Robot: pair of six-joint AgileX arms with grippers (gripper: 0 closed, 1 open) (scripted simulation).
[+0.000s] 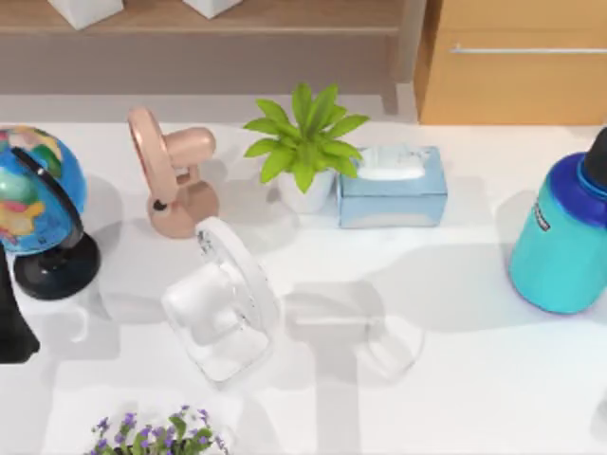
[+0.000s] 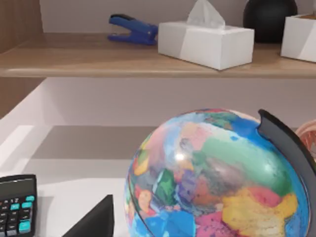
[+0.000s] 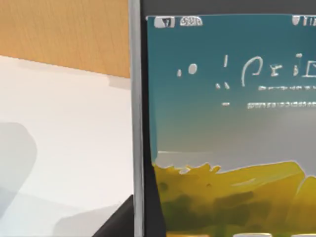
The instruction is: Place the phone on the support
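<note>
The phone (image 3: 227, 128) stands upright, very close in the right wrist view. It shows a teal and yellow screen, a black bezel and a silver edge, and it rises in front of the table and the wooden cabinet. My right gripper is shut on it, with one dark finger (image 3: 121, 219) beside the silver edge. A faint pale rounded shape (image 1: 394, 346) lies on the white table right of the white fan; I cannot tell whether it is the support. My left gripper (image 1: 14, 322) is parked open at the table's left edge, just before the globe (image 1: 38, 194).
A pink fan (image 1: 175, 180), a white fan (image 1: 223, 299), a potted plant (image 1: 303, 152) and a blue tissue box (image 1: 394, 185) fill the middle. A teal bottle (image 1: 564, 237) stands at the right, purple flowers (image 1: 156, 431) at the front. A calculator (image 2: 15, 207) lies by the globe.
</note>
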